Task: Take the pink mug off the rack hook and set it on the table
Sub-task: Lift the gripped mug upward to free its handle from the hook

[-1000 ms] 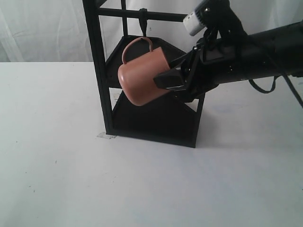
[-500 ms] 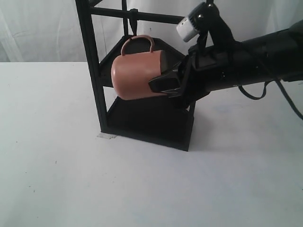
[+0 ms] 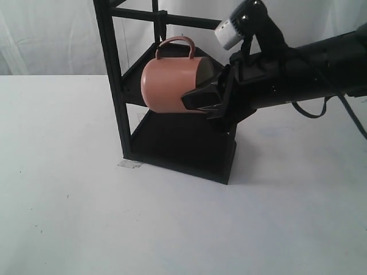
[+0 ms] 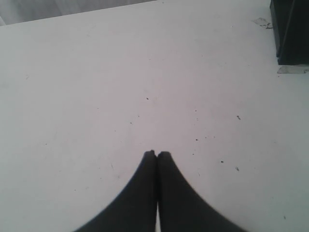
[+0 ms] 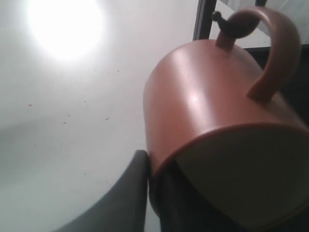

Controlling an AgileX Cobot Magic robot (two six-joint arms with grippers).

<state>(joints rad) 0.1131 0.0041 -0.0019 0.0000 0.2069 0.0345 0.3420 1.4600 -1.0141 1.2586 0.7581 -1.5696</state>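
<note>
1. Ext view: I see the right gripper (image 3: 202, 101) clamped on the pink mug (image 3: 169, 83) at its rim. The mug is sideways in the air by the rack (image 3: 109, 86), above the table (image 3: 172, 229).
2. L wrist: left gripper (image 4: 157, 154) pressed together on nothing, over the table.
3. R wrist: rack hook (image 5: 226, 25) tip sits inside the mug's handle loop.

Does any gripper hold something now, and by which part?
The right gripper holds the pink mug by its rim, one finger outside, one inside. The left gripper, shut, holds nothing.
</note>
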